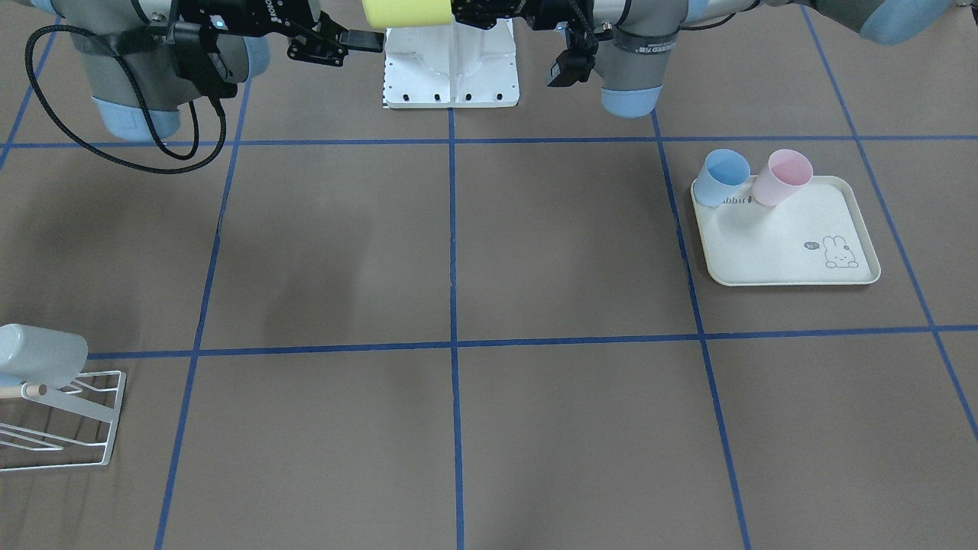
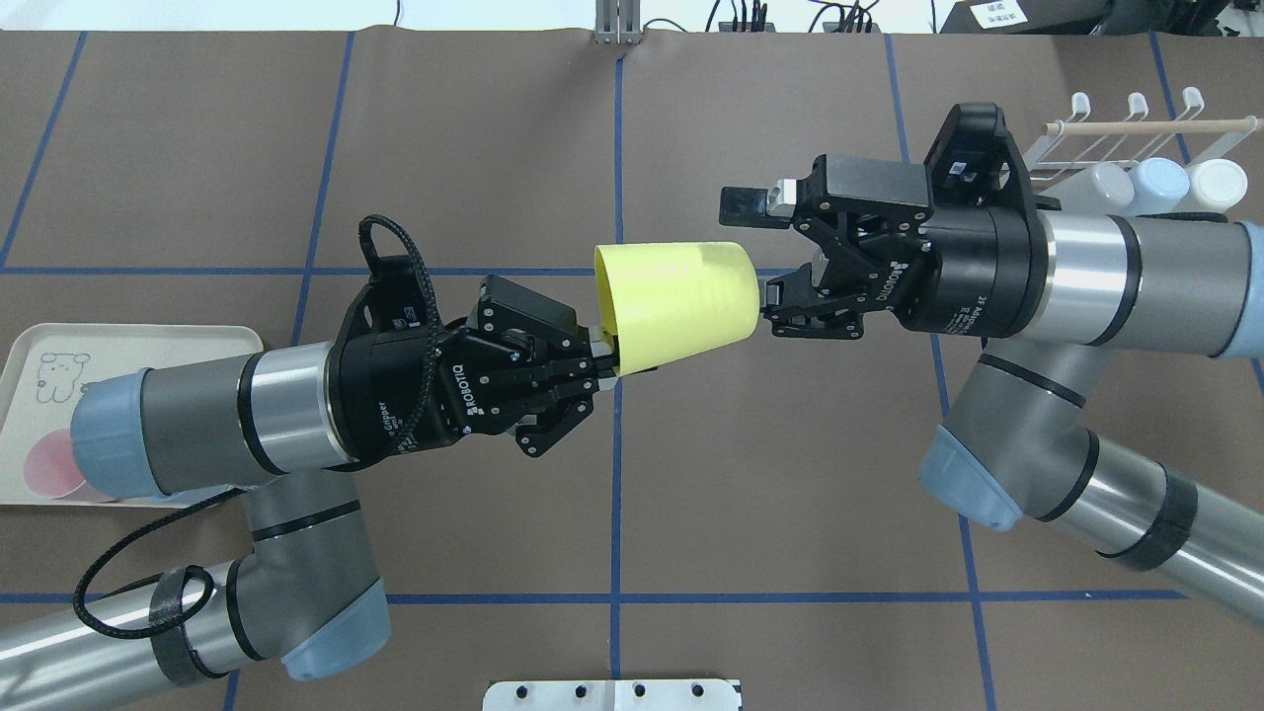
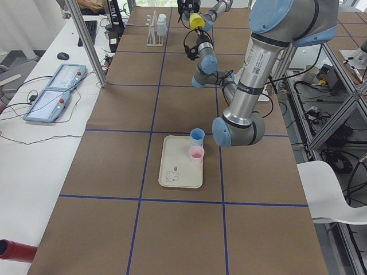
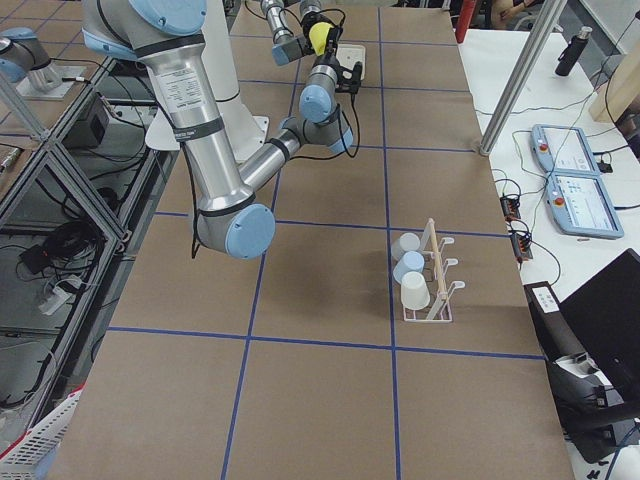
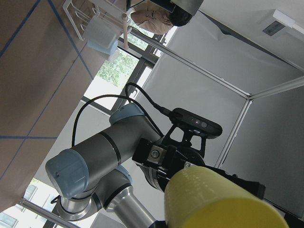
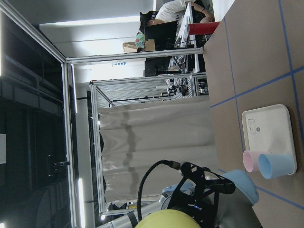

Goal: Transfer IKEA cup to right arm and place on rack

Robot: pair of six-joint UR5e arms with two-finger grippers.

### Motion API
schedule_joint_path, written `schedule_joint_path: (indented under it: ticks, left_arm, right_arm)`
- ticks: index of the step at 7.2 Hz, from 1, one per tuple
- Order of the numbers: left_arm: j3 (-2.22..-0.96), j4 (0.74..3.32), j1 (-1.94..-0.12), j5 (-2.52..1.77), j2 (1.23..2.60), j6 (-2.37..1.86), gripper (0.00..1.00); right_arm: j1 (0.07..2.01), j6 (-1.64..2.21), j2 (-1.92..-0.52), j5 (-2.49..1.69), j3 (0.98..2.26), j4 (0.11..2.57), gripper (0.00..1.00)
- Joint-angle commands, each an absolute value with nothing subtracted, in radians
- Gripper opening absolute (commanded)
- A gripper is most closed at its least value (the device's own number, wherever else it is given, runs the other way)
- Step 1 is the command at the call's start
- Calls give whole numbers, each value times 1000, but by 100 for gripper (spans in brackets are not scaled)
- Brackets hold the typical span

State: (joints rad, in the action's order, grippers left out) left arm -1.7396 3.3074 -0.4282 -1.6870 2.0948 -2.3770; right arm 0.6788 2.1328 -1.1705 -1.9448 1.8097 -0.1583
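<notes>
Up in the air over the middle of the table (image 2: 790, 494), the yellow cup (image 2: 681, 301) lies on its side between the two arms. Its open mouth faces the left arm and its closed base faces the right. The left gripper (image 2: 604, 365) has its jaws pinched tight on the cup's rim at the lower edge of the mouth, one finger inside the wall and one outside, and it alone carries the cup. The right gripper (image 2: 758, 252) sits at the base end with its jaws spread wide. One finger is right beside the cup's base and the other stands well clear above it, so it grips nothing. The rack (image 2: 1145, 126) stands off at the far corner on the robot's right, behind the right arm's wrist. Three pale cups (image 2: 1160, 183) sit on it in a row beneath the wooden dowel. Over on the robot's left, the cream tray (image 1: 787, 252) with the rabbit drawing holds a blue cup (image 1: 724, 177) and a pink cup (image 1: 781, 177). They stand side by side, with a small gap between them, along the tray's edge nearest the robot.
</notes>
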Motion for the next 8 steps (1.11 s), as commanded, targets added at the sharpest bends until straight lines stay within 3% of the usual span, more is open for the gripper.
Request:
schedule_joint_path:
  ticks: [1,7,8]
  left_arm:
    - [-1740,3307,-426,-1686,2102,-2381,0]
    - [-1740,3309,-422,-1686,2103,-2381,0]
    - [-1740,3309,-422,-1686,2103,-2381,0]
  right_arm:
    - [663,2134,-1170,-1939,1807,-167,95]
    - [657,2131,-1155,-1939,1806,-167,92]
    - [657,2132,-1155,-1939,1804,-169,82]
